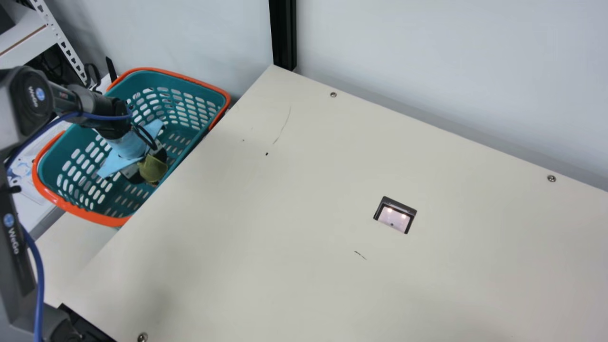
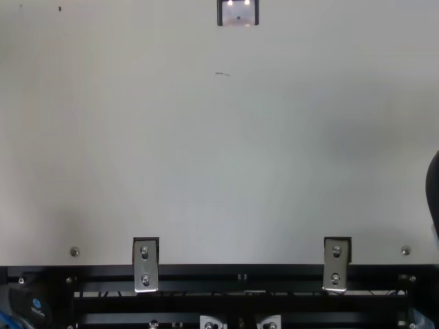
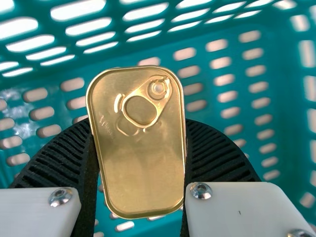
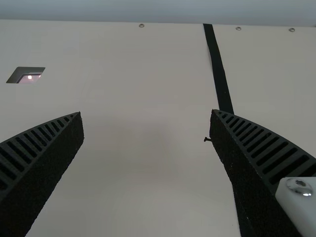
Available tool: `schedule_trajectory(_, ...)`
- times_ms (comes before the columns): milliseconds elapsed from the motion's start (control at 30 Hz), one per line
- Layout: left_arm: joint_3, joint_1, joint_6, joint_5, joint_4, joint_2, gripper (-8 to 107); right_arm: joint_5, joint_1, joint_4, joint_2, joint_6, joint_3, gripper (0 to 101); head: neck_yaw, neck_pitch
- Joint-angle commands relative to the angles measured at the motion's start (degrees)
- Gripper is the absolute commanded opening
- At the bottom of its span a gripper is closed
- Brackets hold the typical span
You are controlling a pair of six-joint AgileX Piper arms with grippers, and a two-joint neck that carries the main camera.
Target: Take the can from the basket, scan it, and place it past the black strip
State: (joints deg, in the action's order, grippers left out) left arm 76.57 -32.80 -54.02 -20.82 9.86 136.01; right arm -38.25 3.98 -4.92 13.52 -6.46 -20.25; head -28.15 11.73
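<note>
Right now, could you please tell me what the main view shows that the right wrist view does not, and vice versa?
Main view's own: the teal basket with its orange rim, the left gripper down inside it on the gold can, and a black post.

Right wrist view's own: the black strip and the open right gripper.

Both: the cream table and the lit scanner window.

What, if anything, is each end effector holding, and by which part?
The left end effector grips the can by its long sides; the right end effector is empty.
</note>
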Motion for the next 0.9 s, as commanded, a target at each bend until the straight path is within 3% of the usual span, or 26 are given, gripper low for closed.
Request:
schedule_trajectory(0, -1.6, 0.1, 1.8, 1.5, 0.2, -3.8, 10, 0.0, 0.0, 0.0, 0.0, 0.0, 0.0, 101, -0.9, 1.7)
schedule_trajectory(467, -11.0, 2.0, 18.6, 5.6, -3.3, -26.2, 10, 0.0, 0.0, 0.0, 0.0, 0.0, 0.0, 101, -0.9, 1.7)
schedule_trajectory(867, -12.2, 4.7, 41.2, -0.4, -15.6, -44.7, 10, 0.0, 0.0, 0.0, 0.0, 0.0, 0.0, 101, -0.9, 1.7)
